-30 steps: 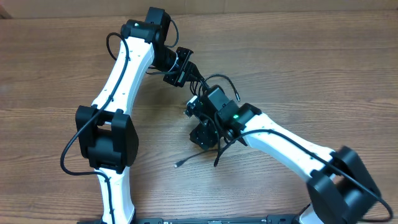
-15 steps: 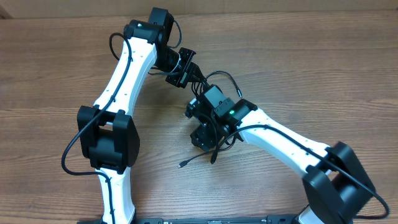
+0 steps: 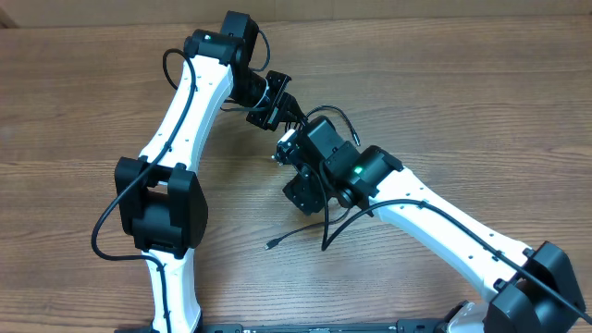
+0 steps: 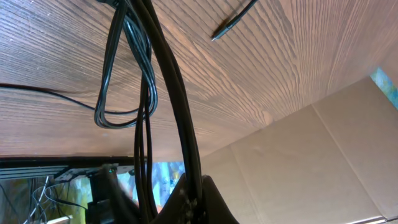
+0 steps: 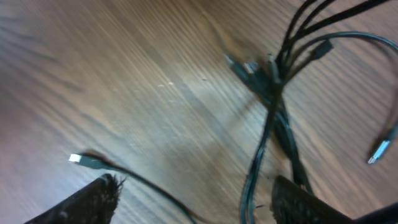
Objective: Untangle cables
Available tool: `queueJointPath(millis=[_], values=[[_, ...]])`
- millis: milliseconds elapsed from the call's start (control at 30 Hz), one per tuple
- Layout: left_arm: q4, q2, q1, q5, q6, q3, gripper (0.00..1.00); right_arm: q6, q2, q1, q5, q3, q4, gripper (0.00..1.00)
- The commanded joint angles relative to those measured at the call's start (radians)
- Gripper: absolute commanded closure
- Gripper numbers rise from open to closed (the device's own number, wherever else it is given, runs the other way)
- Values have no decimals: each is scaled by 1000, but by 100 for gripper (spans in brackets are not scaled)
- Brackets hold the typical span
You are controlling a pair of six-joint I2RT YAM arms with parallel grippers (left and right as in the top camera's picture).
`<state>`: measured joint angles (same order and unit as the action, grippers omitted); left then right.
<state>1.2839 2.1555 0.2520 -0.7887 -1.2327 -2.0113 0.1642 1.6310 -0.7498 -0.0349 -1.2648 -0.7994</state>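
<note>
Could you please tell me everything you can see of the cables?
The cables are thin, black, rubbery-looking cords, several strands crossing in a tangled bundle over the wooden table. The left gripper is shut on them, with one strand hanging in a loop. Small plug ends lie loose on the wood. The right gripper is open, its fingers either side of the bundle.

Cables [image 3: 287, 238] on wooden table [image 3: 462, 111]

- A wooden table [image 3: 481, 111] with brown grain fills the overhead view (streaks running left to right).
- A tan cardboard panel [image 4: 323, 155] stands along its far edge.
</note>
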Motion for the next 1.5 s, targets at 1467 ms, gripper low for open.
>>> queueJointPath(millis=[1467], values=[[10,-31,2,-42,2,-28,96,19,182,-18,340,144,224,11]])
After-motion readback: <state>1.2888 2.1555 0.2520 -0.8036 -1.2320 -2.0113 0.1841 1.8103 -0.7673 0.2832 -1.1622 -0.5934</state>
